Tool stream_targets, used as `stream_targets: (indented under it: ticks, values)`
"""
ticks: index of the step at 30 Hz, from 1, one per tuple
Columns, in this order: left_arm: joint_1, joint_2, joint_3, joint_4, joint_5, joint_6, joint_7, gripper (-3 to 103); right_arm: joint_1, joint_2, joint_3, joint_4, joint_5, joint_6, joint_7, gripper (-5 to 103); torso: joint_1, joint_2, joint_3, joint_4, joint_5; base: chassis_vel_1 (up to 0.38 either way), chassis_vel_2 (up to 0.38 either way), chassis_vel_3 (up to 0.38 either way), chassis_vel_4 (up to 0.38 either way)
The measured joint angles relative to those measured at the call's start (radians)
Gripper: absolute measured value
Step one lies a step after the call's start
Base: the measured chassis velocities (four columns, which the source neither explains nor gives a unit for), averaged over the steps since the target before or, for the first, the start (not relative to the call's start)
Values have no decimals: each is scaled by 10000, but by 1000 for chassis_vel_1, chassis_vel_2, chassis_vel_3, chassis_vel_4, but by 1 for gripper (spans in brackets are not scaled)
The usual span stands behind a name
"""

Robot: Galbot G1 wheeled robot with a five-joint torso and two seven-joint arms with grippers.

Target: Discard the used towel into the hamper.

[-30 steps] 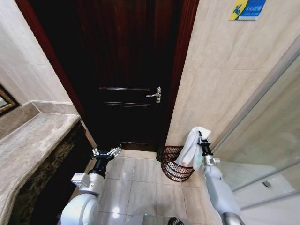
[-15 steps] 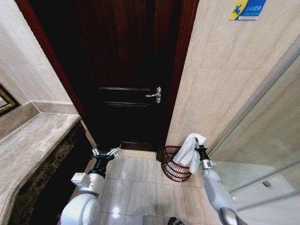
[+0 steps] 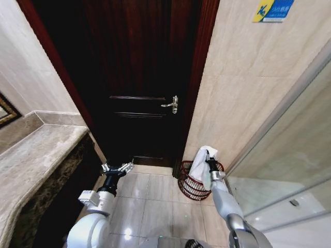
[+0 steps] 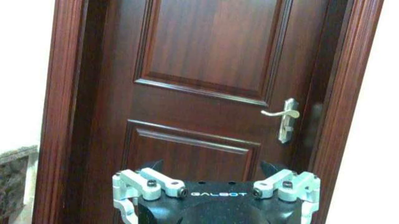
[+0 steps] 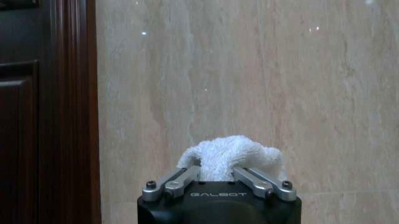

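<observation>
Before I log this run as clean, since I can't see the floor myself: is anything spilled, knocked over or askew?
Nothing stands out. The hamper stands upright by the wall, the white towel hangs above it in the right gripper, and the left gripper is open, low before the door.

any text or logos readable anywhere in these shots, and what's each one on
"GALBOT" on the body of the left end effector, open, facing the door.
"GALBOT" on the body of the right end effector, shut on the white towel.
Blue and yellow wall sign on the tiled wall: print too small to read.
</observation>
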Motion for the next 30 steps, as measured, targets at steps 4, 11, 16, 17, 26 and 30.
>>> stream_targets:
  ticks: [4,11,16,17,26,30]
  values:
    - [0,0,0,0,0,0,0,100,-30,-65,-4,-371,-241,-645,400,7,0,0,0,-2,2,0,0,0,0]
    - [0,0,0,0,0,0,0,100,163,-237,10,-1077,-187,-1507,457,7,0,0,0,-3,-1,0,0,0,0]
    - [0,0,0,0,0,0,0,100,156,-217,61,-1022,-634,-2286,435,7,0,0,0,-2,2,0,0,0,0]
    - [0,0,0,0,0,1,0,100,136,-211,81,-1012,-865,-2469,488,7,0,0,0,-2,0,0,0,0,0]
    - [0,0,0,0,0,0,0,100,215,-238,178,-1632,-1956,-3607,2382,7,0,-1,0,-1,4,0,0,0,0]
    - [0,0,0,0,0,0,0,100,186,-404,183,-1752,-1952,-4155,2400,4,0,0,0,-2,1,0,0,0,0]
